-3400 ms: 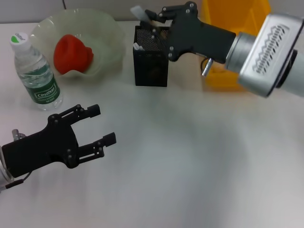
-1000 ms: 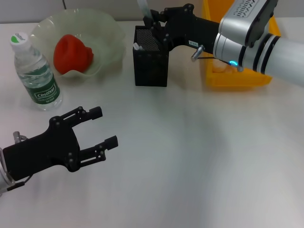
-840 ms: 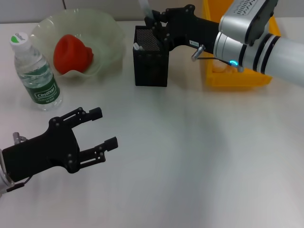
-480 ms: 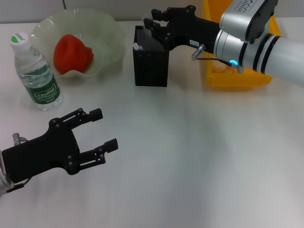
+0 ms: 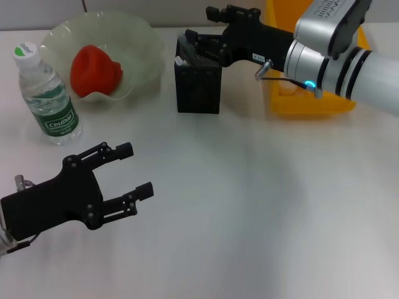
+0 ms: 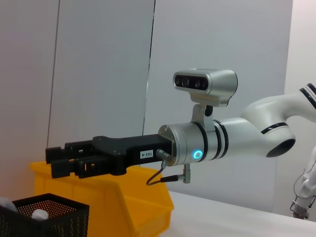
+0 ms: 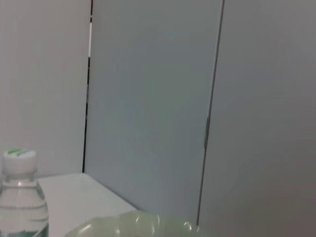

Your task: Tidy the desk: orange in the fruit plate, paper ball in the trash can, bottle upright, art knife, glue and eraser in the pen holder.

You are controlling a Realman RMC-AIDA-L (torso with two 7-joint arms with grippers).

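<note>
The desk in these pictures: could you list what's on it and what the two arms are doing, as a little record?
bottle: upright, far left
bowl: pale green, holds an orange-red fruit
pen holder: black mesh, items inside
bin: yellow, right of the pen holder
right gripper: open, over the pen holder
left gripper: open, low over bare desk

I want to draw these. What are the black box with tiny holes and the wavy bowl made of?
The black square pen holder looks like metal mesh with a dull finish: its walls are a fine see-through grid. The pale green wavy-edged fruit plate looks like frosted glass or plastic, since light passes through its rim; which one, I can't tell.
</note>
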